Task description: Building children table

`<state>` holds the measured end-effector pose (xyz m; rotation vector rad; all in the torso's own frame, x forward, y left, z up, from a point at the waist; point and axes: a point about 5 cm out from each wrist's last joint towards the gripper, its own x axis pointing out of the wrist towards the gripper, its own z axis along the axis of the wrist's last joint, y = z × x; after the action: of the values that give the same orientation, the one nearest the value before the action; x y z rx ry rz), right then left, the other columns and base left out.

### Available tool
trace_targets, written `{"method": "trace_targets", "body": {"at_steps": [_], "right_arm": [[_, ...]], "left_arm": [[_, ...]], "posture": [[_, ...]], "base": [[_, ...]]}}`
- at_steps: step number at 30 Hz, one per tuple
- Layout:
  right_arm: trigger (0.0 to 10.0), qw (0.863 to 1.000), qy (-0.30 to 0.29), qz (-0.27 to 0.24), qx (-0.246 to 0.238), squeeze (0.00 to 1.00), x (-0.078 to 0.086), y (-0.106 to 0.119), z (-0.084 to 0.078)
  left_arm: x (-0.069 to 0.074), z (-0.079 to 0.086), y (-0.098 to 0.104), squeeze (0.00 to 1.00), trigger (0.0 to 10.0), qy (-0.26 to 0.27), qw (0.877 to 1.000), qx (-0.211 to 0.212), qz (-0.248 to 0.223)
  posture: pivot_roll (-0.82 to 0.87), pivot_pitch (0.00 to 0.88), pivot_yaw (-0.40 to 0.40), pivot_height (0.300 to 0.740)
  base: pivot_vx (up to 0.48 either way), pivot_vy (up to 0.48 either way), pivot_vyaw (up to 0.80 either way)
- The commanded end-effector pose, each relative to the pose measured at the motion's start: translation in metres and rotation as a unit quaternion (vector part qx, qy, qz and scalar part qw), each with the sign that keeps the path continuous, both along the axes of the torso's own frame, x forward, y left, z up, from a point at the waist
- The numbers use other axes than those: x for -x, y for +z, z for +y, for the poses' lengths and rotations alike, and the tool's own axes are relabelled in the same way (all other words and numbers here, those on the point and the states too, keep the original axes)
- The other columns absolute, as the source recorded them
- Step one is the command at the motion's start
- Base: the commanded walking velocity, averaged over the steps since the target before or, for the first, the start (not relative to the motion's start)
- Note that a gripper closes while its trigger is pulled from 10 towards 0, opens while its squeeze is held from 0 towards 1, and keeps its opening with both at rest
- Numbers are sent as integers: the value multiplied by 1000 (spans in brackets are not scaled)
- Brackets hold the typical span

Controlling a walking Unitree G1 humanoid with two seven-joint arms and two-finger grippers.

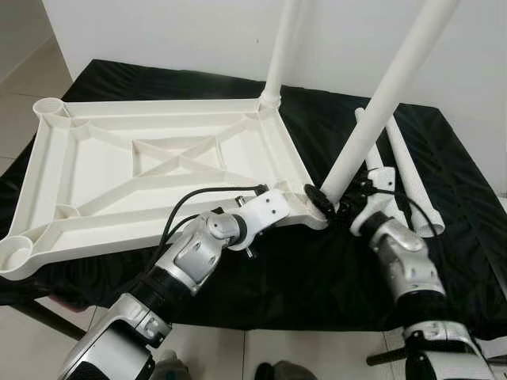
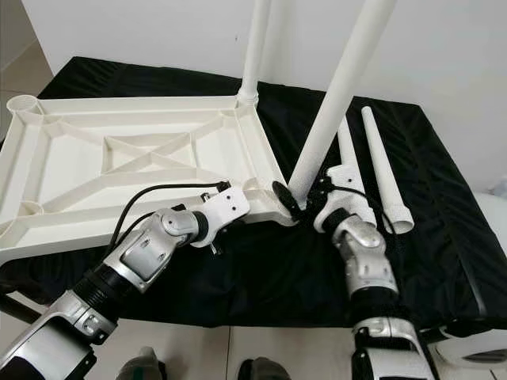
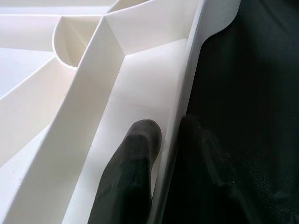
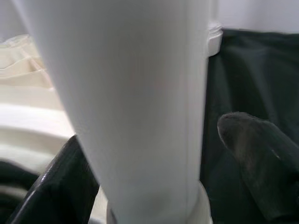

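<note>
Left eye view: the upturned white tabletop [image 1: 103,170] lies on black cloth [image 1: 444,198]; one leg [image 1: 279,55] stands at its 1 o'clock corner.

Right eye view: the right gripper's open fingers surround a tilted leg [image 2: 333,103] at the 4 o'clock corner; two loose legs [image 2: 384,170] lie at 3 o'clock.

Left wrist view: the left gripper [image 3: 170,135] pinches the tabletop rim [image 3: 187,84].

Right wrist view: black fingers [image 4: 254,154] flank the leg.
</note>
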<state>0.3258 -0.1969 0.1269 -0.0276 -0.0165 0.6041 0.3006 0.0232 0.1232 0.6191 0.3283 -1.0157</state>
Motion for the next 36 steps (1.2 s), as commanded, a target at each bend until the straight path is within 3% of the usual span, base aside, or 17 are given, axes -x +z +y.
{"method": "trace_targets", "body": {"at_steps": [1,12,13,14,15,25,26,36], "right_arm": [[10000,1000,8,4,8,0,0,-1,-3],[10000,999,36,-1,19,0,-8,1,-7],[3804,999,38,-1,20,0,-10,1,-7],[2627,999,38,-2,20,0,-11,2,-8],[0,999,37,-3,21,0,-11,2,-8],[0,999,39,2,19,0,-12,-1,-9],[10000,999,38,3,20,0,-11,-2,-8],[10000,999,32,-5,-1,0,-11,-2,0]], "left_arm": [[7,-11,1,0,10000,-40,999,0,4],[6,-10,2,0,10000,-39,999,0,3],[5,-10,2,0,10000,-39,999,0,3],[5,-10,2,0,10000,-38,999,0,2],[5,-10,3,0,10000,-38,999,-1,2],[6,-9,3,0,10000,-38,999,-1,2],[6,-9,3,0,10000,-38,999,-1,3],[6,-10,3,0,10000,-38,999,1,3]], "posture": [[39,0,-73,740],[45,0,-75,740],[46,0,-75,740],[46,0,-74,740],[46,0,-74,740],[49,0,-72,740],[48,0,-73,740],[46,0,-79,740]], "base": [[0,0,0],[0,0,0],[0,0,0],[0,0,0],[0,0,0],[0,0,0],[0,0,0],[0,0,0]]}}
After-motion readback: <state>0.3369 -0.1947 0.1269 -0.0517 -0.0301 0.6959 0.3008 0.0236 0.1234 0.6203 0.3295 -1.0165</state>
